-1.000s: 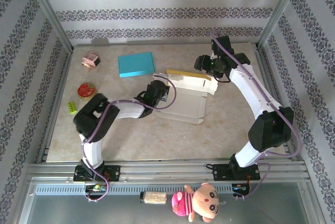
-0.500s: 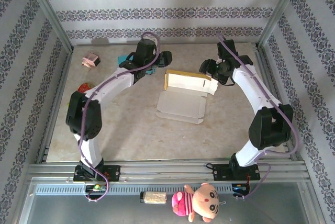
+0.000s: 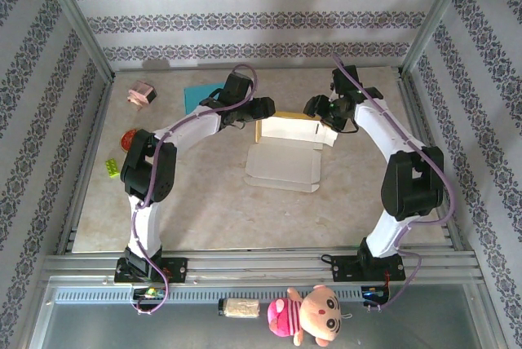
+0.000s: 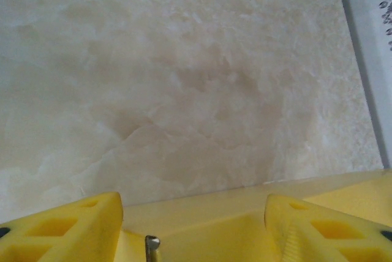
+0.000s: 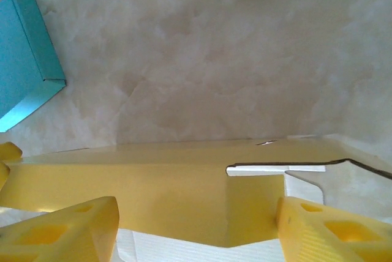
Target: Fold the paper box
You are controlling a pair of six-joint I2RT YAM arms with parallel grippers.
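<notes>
— As you look down from above, where does the white card paper box [image 3: 281,168] lie?

— Mid-table, on the pale marble-patterned tabletop [image 3: 204,210]. Its base is a flat rectangular sheet. Along the far edge one long panel [image 3: 292,129] stands raised, with a rounded tab at its right end.

— What is the card like close up?

— From the right wrist, the panel's outer face is smooth and mustard-yellow, with a narrow notch cut into it. The white skin below it is finely ribbed.

— And the grippers?

— The left gripper [image 3: 263,108] is at the panel's left end and the right gripper [image 3: 319,111] at its right end. Both have blocky yellow plastic fingers [image 5: 61,228] moulded with hollow pockets. In each wrist view the jaws stand wide apart with the panel's top edge running between them, and neither pinches it. Whether a finger brushes the card, I cannot tell.

— Anything else nearby?

— A flat teal rectangular box [image 5: 24,54] with crisp corners lies on the tabletop by the left arm, apart from the paper box.
</notes>
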